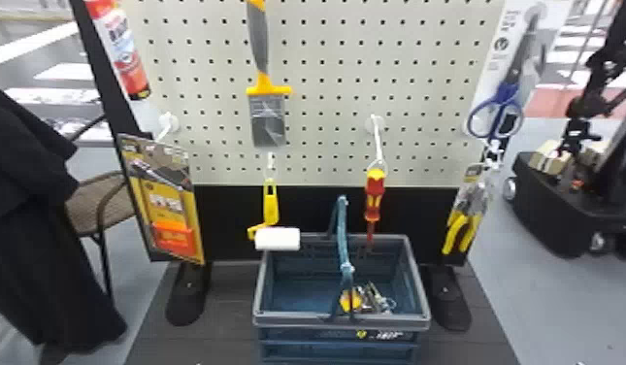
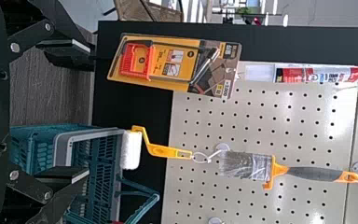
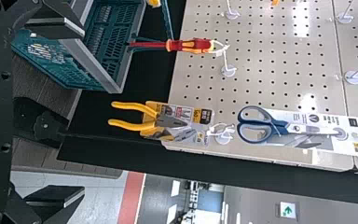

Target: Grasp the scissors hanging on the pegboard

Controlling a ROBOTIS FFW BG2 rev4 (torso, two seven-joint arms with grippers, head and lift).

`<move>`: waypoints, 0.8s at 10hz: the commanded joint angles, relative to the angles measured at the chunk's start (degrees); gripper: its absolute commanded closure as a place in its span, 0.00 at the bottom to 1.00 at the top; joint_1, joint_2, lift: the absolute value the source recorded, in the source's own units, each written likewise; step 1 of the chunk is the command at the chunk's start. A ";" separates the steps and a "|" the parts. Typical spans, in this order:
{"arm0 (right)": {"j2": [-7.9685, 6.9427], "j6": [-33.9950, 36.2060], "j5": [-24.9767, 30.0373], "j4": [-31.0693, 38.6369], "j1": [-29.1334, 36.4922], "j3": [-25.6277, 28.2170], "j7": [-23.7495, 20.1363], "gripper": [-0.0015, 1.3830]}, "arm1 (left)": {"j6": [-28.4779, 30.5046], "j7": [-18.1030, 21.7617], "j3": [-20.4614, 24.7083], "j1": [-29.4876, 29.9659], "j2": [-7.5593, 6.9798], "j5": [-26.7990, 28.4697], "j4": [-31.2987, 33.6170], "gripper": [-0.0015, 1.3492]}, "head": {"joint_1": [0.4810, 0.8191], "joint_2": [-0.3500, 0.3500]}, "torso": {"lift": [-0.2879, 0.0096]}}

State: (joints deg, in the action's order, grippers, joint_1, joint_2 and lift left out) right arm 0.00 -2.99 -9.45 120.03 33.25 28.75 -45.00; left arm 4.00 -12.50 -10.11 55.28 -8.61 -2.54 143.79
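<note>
The left gripper (image 2: 85,119) is holding its two flat fingers spread wide apart with nothing between them, facing the left part of the pegboard (image 1: 374,73) from well apart. At the board's left edge a red and white tube (image 1: 120,48) is hanging high up, and below it a yellow carded pack (image 1: 163,199) is hanging tilted over the black lower panel. Next, a paintbrush (image 1: 265,97) with a grey and yellow handle is hanging bristles down, and a small roller (image 1: 272,228) with a yellow handle is dangling just under it, its white sleeve sitting beside the back left corner of the basket (image 1: 287,320). The blue and grey basket is standing on the dark base in front of the board, its handle raised, with a few small tools lying inside near the front wall. A red and yellow screwdriver (image 1: 374,199) is hanging from a white hook, its tip pointing down toward the basket's back rim. Yellow-handled pliers (image 1: 464,218) are hanging at the board's lower right corner. The scissors (image 1: 508,90), blue-handled and fixed to a white card, are hanging just above the pliers at the right edge, handles down and blades up, untouched. The right gripper (image 3: 80,112) is also keeping its fingers parted wide and empty, facing the scissors from well apart
</note>
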 commanded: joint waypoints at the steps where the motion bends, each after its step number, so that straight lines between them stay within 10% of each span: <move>1: -0.05 -0.09 0.05 -0.28 -0.12 0.07 0.00 0.09 | -0.22 -0.06 0.00 0.00 0.00 0.07 0.00 0.27 | 0.20 0.50 | 0.63; 8: 0.62 2.64 -0.39 1.41 -2.58 -0.10 0.00 0.09 | -0.40 0.02 0.00 -0.24 0.09 -0.28 -0.56 0.27 | 0.20 0.50 | 0.63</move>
State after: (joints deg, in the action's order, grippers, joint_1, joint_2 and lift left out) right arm 0.28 -1.29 -9.90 120.47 31.14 28.70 -44.98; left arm 3.67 -12.51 -10.11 55.13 -8.52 -2.76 143.34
